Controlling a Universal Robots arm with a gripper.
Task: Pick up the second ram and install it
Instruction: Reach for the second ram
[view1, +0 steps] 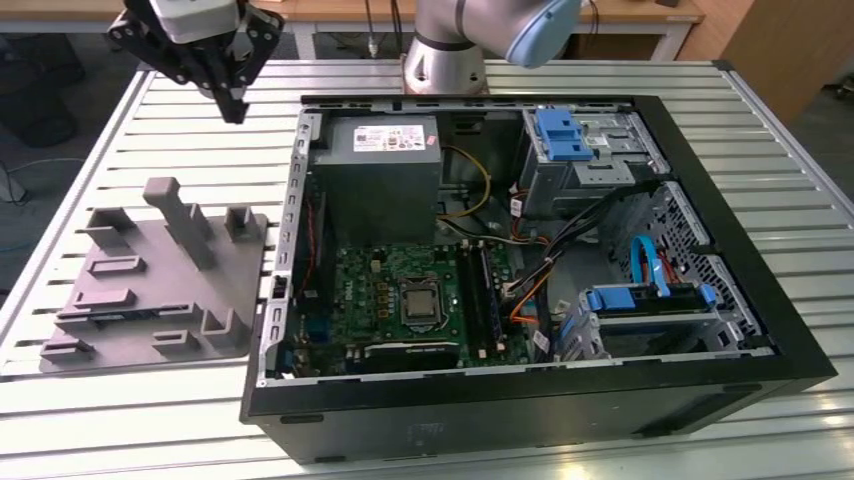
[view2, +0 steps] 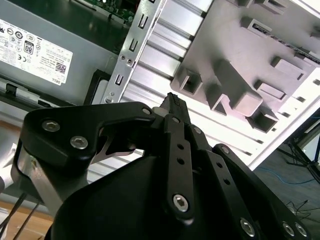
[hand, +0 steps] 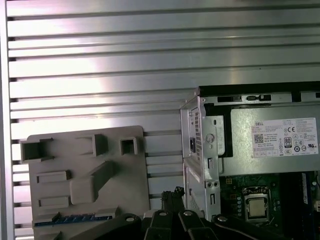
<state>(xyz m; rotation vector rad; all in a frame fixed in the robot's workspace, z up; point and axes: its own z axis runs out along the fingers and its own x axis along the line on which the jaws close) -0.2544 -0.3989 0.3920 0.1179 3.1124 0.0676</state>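
The second ram (view1: 123, 315) is a thin dark strip lying in a groove near the front of the grey holder plate (view1: 160, 270), at the exterior view's left. In the first wrist view the ram (hand: 75, 218) shows as a bluish strip on the plate (hand: 85, 175). My gripper (view1: 236, 108) hangs high above the slatted table, beyond the plate and beside the case's rear corner, well apart from the ram. Its black fingers (view2: 173, 102) are shut together with nothing between them. The fingertips (hand: 175, 192) also show between the plate and the case wall.
The open computer case (view1: 534, 110) lies on the table at the exterior view's right. Inside are the motherboard (view1: 400, 300), the long black memory slots (view1: 483, 290), a grey power supply (view1: 380, 150), cables and blue drive brackets (view1: 561, 135). Bare slatted table (hand: 100, 65) lies beyond the plate.
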